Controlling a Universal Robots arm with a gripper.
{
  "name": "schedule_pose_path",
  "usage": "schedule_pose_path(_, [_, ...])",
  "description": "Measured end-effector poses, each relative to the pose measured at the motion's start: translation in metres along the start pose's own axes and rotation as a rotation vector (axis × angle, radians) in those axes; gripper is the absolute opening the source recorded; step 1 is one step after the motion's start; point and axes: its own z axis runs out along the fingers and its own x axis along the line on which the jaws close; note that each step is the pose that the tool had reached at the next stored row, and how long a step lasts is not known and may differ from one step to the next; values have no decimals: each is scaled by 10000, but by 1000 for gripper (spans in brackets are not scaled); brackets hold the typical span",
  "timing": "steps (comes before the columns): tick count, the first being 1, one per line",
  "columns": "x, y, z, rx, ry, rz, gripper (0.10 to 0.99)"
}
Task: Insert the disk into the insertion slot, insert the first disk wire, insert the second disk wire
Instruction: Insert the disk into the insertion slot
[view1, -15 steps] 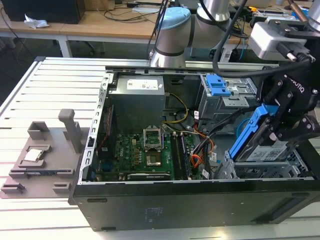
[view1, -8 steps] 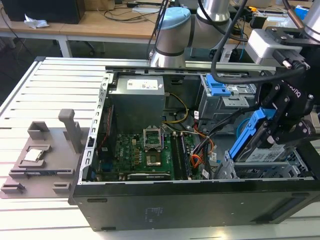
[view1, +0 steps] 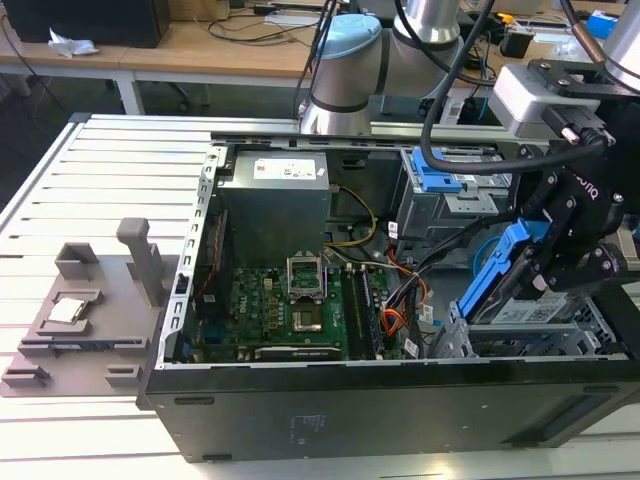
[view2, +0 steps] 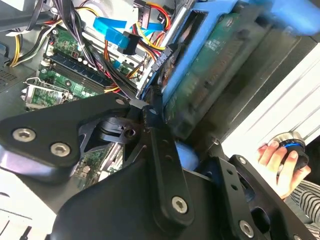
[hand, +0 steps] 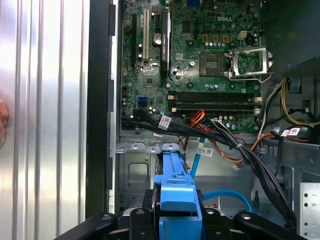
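The gripper (view1: 540, 272) is part open at the disk (view1: 492, 283), its fingers not clamped on the blue carrier. The disk is tilted, with its lower end at the mouth of the insertion slot (view1: 530, 340), at the exterior view's right end of the open computer case (view1: 350, 405). Whether disk and slot touch cannot be told. The motherboard (view1: 290, 305) lies beside the slot. In the second wrist view, a person's hand (view2: 278, 159) grips a round knob (view2: 291, 142) outside the case.
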Motion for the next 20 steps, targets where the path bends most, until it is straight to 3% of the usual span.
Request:
schedule_pose_path(1, [0, 0, -1, 0, 1, 0, 376])
schedule_pose_path(2, [0, 0, 0, 0, 1, 1, 439])
schedule_pose_path(5, [0, 0, 0, 1, 1, 0, 439])
schedule_pose_path(6, [0, 0, 0, 0, 1, 1, 424])
schedule_pose_path(8, [0, 0, 0, 0, 1, 0, 298])
schedule_pose_path(9, [0, 0, 0, 0, 2, 0, 176])
schedule_pose_path(10, [0, 0, 0, 0, 2, 1, 176])
schedule_pose_path(11, [0, 0, 0, 0, 2, 0, 118])
schedule_pose_path(17, [0, 0, 0, 0, 4, 1, 106])
schedule_pose_path(20, [-1, -59, -2, -9, 2, 1, 106])
